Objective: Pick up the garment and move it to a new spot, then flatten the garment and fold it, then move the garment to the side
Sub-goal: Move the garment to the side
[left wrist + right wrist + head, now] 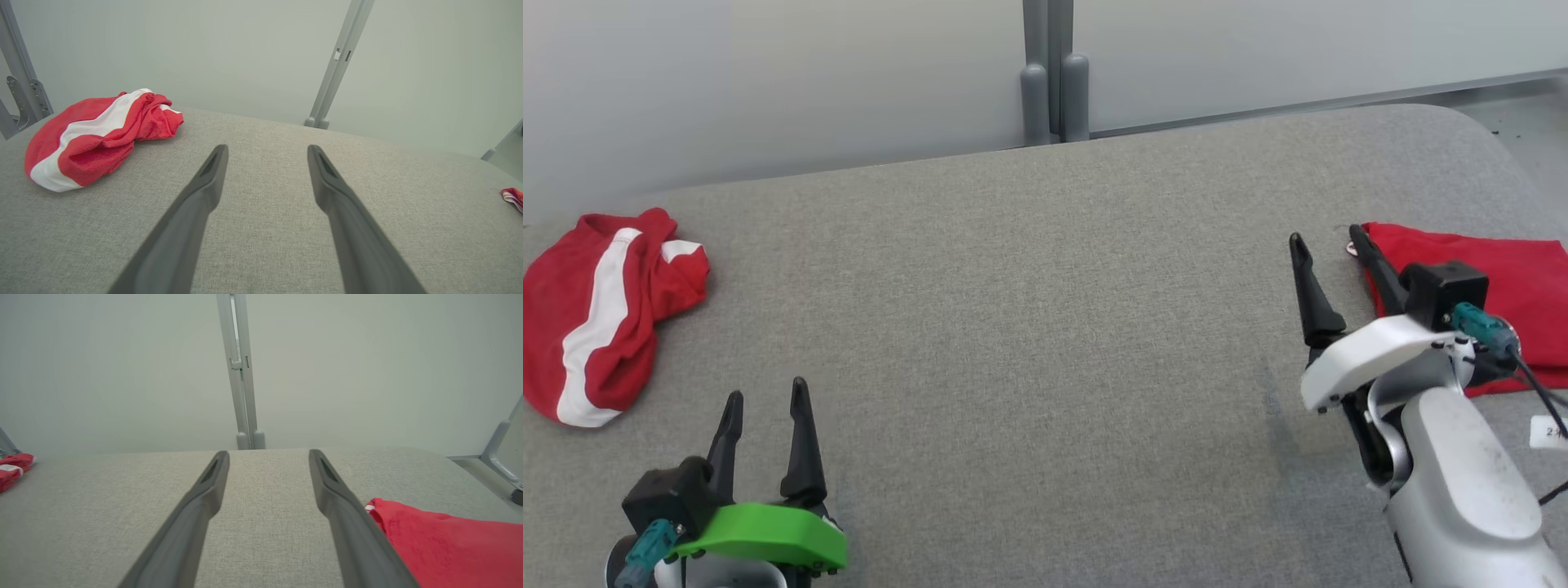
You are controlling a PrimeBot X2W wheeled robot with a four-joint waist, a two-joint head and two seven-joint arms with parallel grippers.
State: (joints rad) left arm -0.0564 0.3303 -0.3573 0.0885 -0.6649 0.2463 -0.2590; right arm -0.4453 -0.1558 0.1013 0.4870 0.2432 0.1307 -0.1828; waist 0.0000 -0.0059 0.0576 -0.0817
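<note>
A crumpled red garment with a white stripe (605, 318) lies in a heap at the far left of the grey fabric surface (1045, 343). My left gripper (766, 390) stands open at the lower left, nearer than the heap and to its right, with nothing between its fingers. In the left wrist view the heap (98, 134) lies left of the open left gripper (267, 148). A second red garment (1519, 286), lying flat and folded, sits at the right edge. My right gripper (1325, 235) is open and empty, its right finger at the cloth's left edge (449, 543).
A pale wall with a grey post (1054, 82) runs along the far edge of the surface. The surface's rounded right corner drops off to the floor (1527, 122). A broad bare stretch of grey fabric lies between the two garments.
</note>
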